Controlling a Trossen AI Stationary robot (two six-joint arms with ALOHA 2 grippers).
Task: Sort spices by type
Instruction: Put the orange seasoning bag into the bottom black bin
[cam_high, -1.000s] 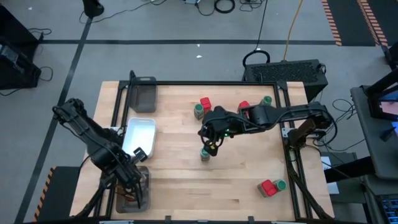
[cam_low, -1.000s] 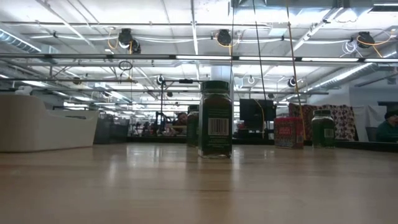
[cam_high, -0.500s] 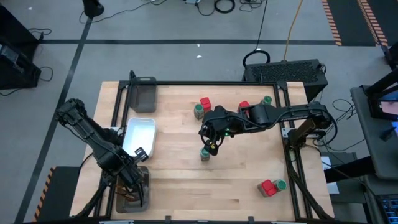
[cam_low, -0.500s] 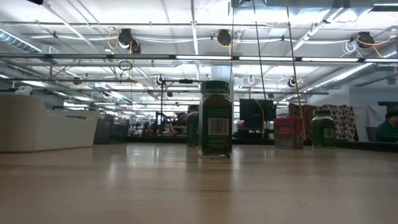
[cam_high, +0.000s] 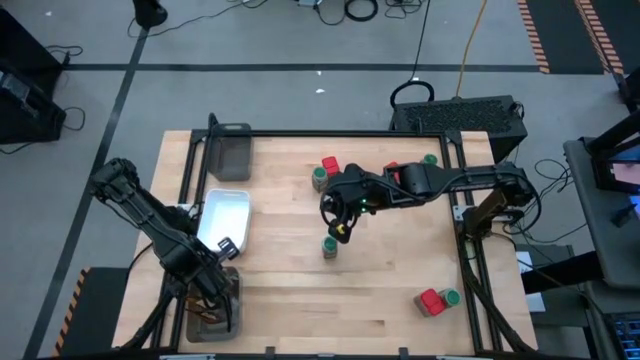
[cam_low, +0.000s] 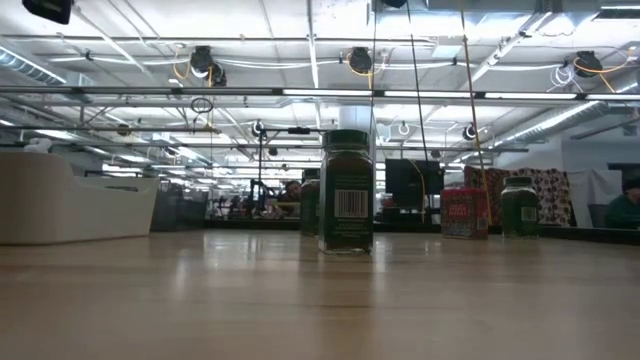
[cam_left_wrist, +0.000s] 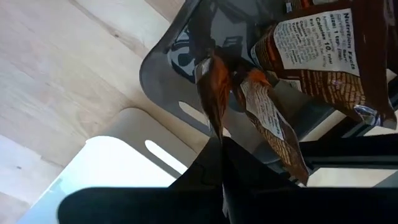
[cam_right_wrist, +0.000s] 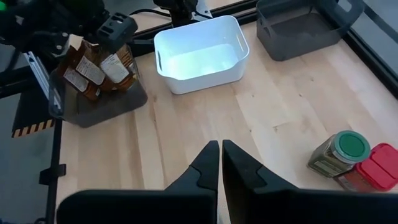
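High view shows the right gripper, fingers shut and empty, hovering mid-table just above a green-lidded jar, while the left gripper, shut, pinches a brown-orange sachet over the near-left grey tray.

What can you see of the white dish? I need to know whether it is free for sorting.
The white dish is a rounded-corner rectangular tub, plastic-looking, with slot handles in its short walls. It stands upright on the wooden table at its left side, between two grey trays, and looks empty. Neither gripper touches it.
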